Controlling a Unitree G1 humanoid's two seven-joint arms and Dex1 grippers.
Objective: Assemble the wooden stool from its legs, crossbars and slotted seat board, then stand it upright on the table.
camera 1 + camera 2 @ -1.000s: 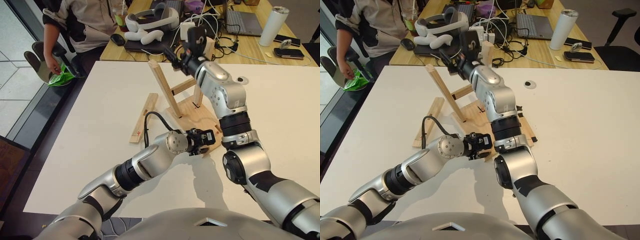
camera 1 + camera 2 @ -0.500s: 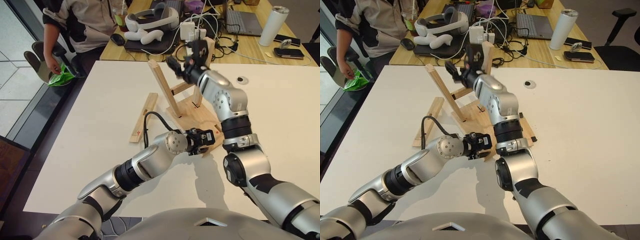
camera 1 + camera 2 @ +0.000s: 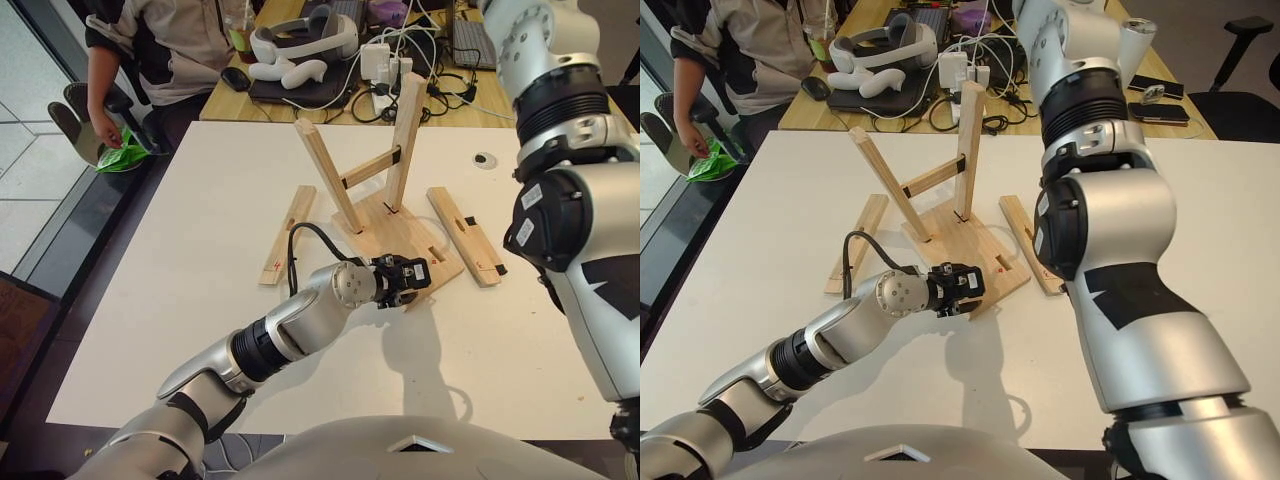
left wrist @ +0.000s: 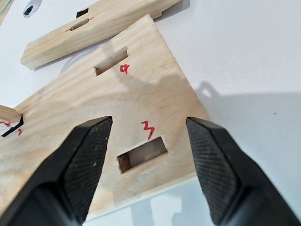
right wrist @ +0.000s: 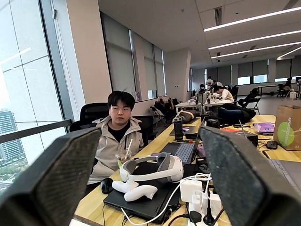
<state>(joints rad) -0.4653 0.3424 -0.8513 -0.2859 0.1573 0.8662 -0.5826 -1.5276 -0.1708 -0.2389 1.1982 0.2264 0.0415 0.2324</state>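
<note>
Left end effector (image 3: 405,281) hangs with its fingers apart over the near edge of the board (image 3: 410,235), a slot (image 4: 141,154) between them. Beyond it two legs (image 3: 325,172), joined by a crossbar (image 3: 371,167), stand in the board. Loose pieces (image 3: 288,235) lie either side on the worktop (image 3: 200,180). Right end effector (image 5: 149,181), held high, is likewise apart.

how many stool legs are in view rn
4. In the seat board stand the tilted leg and the straighter leg, joined by a crossbar. The left loose leg and right loose leg lie flat beside it.
</note>
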